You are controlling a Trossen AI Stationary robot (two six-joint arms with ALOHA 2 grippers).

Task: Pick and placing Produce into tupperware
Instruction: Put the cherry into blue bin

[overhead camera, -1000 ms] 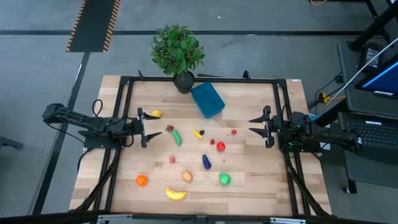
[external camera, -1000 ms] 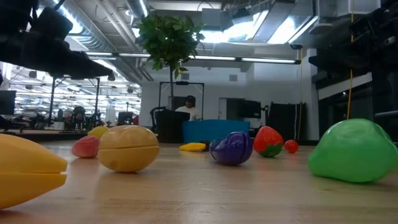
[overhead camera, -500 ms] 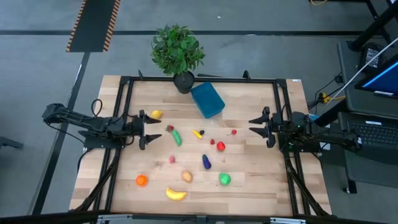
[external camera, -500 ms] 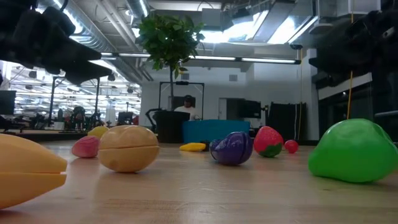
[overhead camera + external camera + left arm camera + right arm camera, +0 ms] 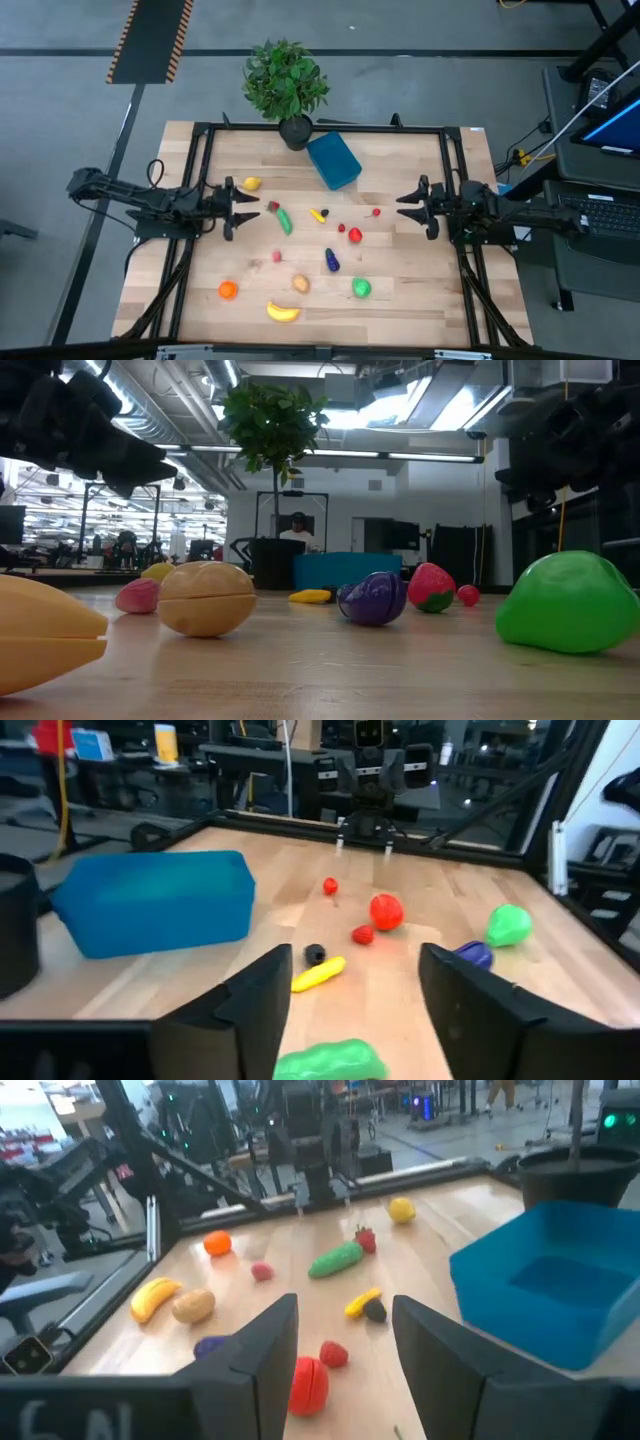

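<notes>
Fingers of left gripper (image 5: 237, 208) narrowed.

light is even and fairly bright from overhead. in the high view the wooden table (image 5: 400, 290) is evenly lit with only faint, short shadows under the toy produce, and edges are crisp. in the low view, ceiling light panels (image 5: 455, 405) blow out to white glare, so the potted plant (image 5: 272, 422) and the arms read as dark silhouettes; the nearest yellow banana (image 5: 40, 635) and green apple (image 5: 565, 603) look soft. both wrist views are slightly hazy, with their own fingers (image 5: 250, 1010) blurred, and a bright sheen lies on the tabletop beside the blue tupperware (image 5: 150, 905).
</notes>
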